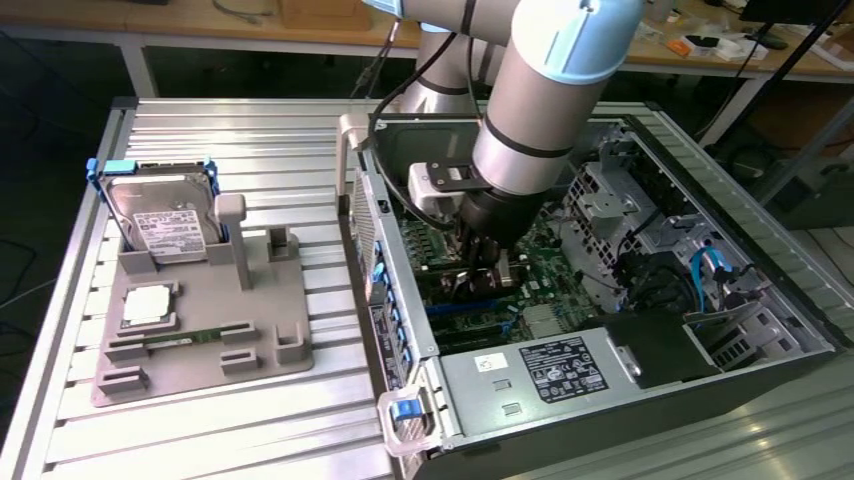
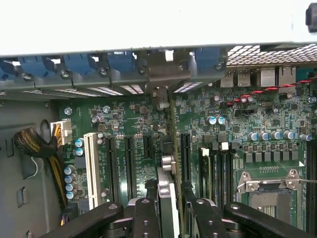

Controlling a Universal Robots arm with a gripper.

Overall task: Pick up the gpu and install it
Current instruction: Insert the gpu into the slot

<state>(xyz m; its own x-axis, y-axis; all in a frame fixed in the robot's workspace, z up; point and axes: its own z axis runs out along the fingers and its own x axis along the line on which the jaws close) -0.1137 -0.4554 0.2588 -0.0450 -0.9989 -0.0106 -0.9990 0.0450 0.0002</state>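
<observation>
Wrist view: gpu shows edge-on as a thin pale strip, metal end bracket toward the case's rear wall. Jaws are clenched on it, one finger on each face. The card stands upright over the motherboard, parallel to the black expansion slots. Cannot tell whether its lower edge touches a slot.

Exterior view: arm reaches down into the open computer case, jaws low near the rear wall. Hard drive and memory stick sit in the grey holder on the table, well apart on the exterior view's left.

Step in hand, by my judgement: insertion, with pickup done. Seating calls for the edge connector square over its slot, the bracket meeting the rear opening, and a straight push.
</observation>
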